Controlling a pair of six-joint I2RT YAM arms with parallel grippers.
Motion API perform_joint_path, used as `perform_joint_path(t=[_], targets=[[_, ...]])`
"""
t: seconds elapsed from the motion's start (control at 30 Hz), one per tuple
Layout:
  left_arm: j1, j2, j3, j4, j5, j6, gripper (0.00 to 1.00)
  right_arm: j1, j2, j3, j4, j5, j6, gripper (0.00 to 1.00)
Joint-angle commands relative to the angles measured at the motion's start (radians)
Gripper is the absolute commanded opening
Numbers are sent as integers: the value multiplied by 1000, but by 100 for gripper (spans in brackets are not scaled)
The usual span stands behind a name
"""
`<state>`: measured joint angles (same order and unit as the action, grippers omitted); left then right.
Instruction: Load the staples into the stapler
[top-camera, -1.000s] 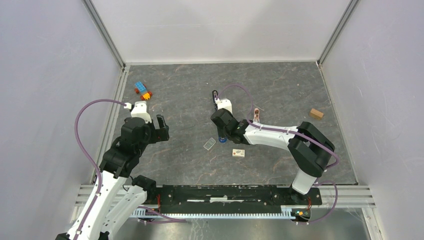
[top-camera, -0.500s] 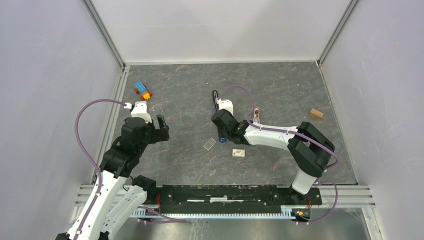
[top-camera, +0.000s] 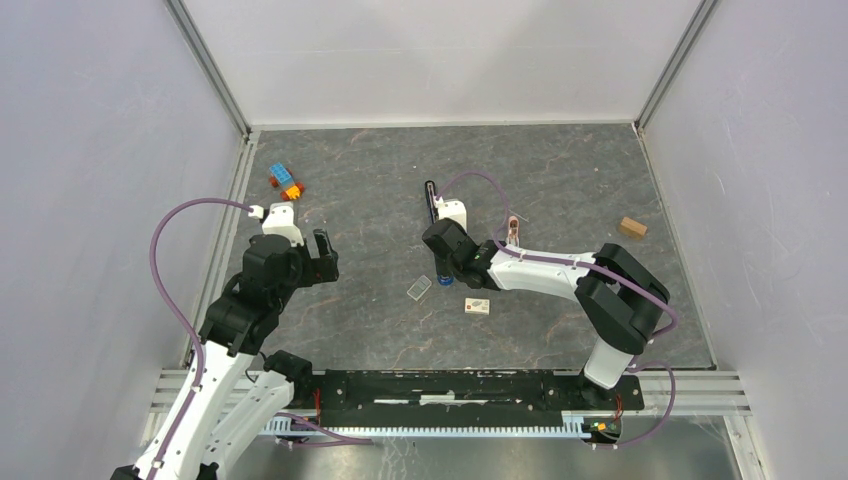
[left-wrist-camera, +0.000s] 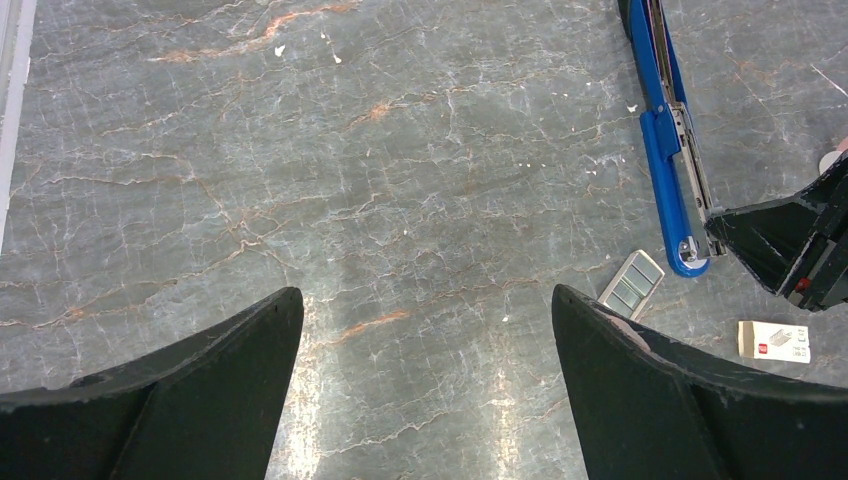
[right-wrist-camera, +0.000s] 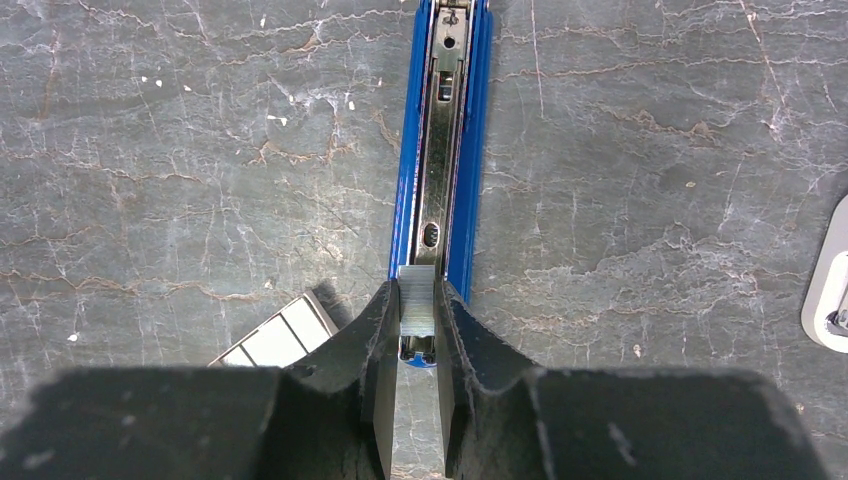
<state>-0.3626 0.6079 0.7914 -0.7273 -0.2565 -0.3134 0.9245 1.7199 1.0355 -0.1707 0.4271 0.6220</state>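
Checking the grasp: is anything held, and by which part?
The right gripper pinches the staples by their two sides over the stapler; left gripper empty.

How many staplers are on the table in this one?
1. The stapler lies opened in the middle of the table, its near end at the right gripper, which is shut on the staples. None looks hidden.

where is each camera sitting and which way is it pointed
top external: above and behind the robot, looking down on the table; shows the left arm and right arm.
left wrist: on the left arm, looking down at the table beside the stapler; the open left gripper frames the bottom edge.
right wrist: low over the stapler, looking straight down; the right gripper pinches the staples over its channel.
shared: all three show the stapler; both wrist views also show the flat segmented case beside it.
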Motion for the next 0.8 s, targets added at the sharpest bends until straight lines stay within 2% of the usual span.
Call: perform_joint_path(t=[0.0,0.77], targets=[[-3,-5,-2,32,10,-13,100,1,-6,5,23,12,17,23],[-3,-1,-2,33,5,-12,100,0,14,-11,26,20,18,23]])
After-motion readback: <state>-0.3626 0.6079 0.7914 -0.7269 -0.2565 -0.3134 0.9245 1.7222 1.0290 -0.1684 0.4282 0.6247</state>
